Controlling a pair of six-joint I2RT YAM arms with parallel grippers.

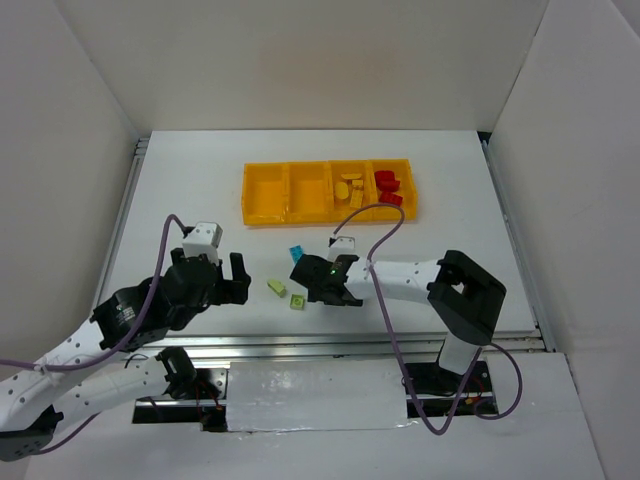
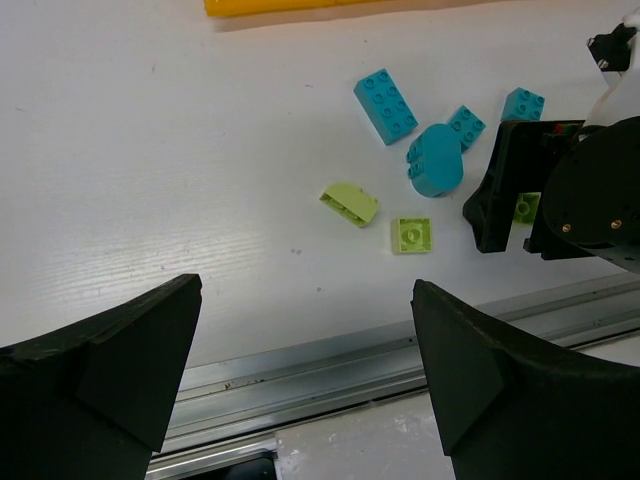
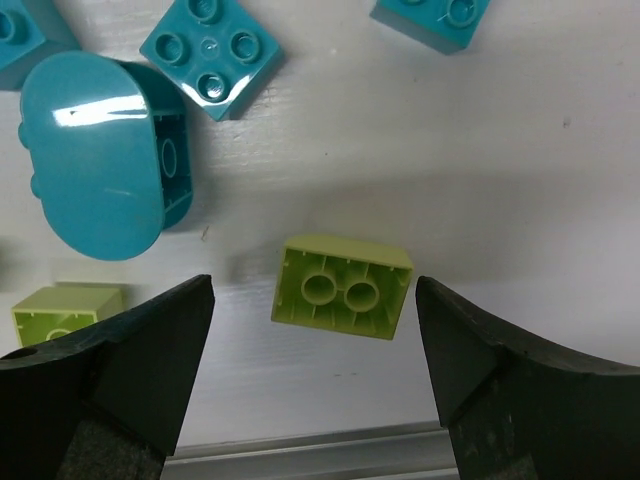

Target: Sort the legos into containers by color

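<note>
The right gripper (image 3: 312,296) hangs wide open either side of a green brick (image 3: 343,288), light, stiff and slick, likely best pinched across its flat side walls.

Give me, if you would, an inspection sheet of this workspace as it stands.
Surface: white table, no spills seen.
Job's things: tray, two left compartments empty, yellow bricks in the third, red bricks in the fourth; four cyan bricks and three pale green bricks loose on the table.
Clutter: nothing seen.
Grippers: left gripper open, empty; right gripper open, straddling the tipped green brick without touching it.
Cables: purple cables loop along each arm; the right one arcs close to the tray's front edge.
Surroundings: white walls on three sides; metal rail at the near edge.
</note>
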